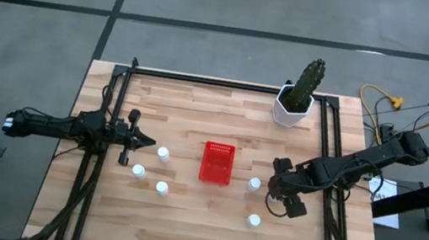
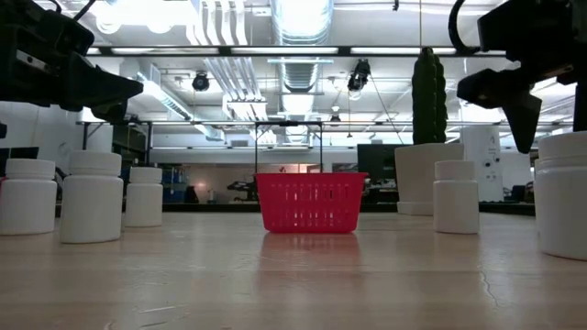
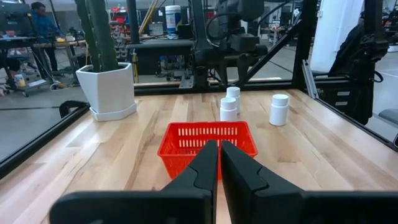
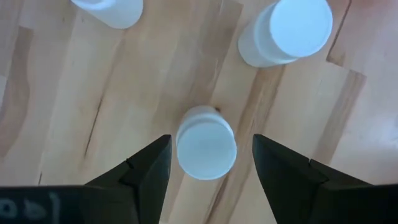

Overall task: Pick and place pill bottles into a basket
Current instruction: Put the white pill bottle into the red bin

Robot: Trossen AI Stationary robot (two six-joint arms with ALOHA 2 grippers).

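The red basket (image 1: 217,162) stands at the table's middle. Three white pill bottles (image 1: 162,154) (image 1: 138,171) (image 1: 162,187) stand to its left and two (image 1: 254,184) (image 1: 254,220) show to its right. My left gripper (image 1: 147,141) is shut and empty, level, pointing at the basket (image 3: 207,142). My right gripper (image 1: 283,184) is open and points down, raised above the table (image 2: 518,101). In the right wrist view its fingers (image 4: 211,140) stand on either side of an upright bottle (image 4: 205,148) below them, without touching it. The arm hides that bottle in the high view.
A white pot with a tall cactus (image 1: 295,105) stands at the far edge, right of the middle. Black rails (image 1: 99,154) (image 1: 330,154) run along the table's left and right sides. Two more bottles (image 4: 286,31) (image 4: 109,9) stand close to the one under my right gripper.
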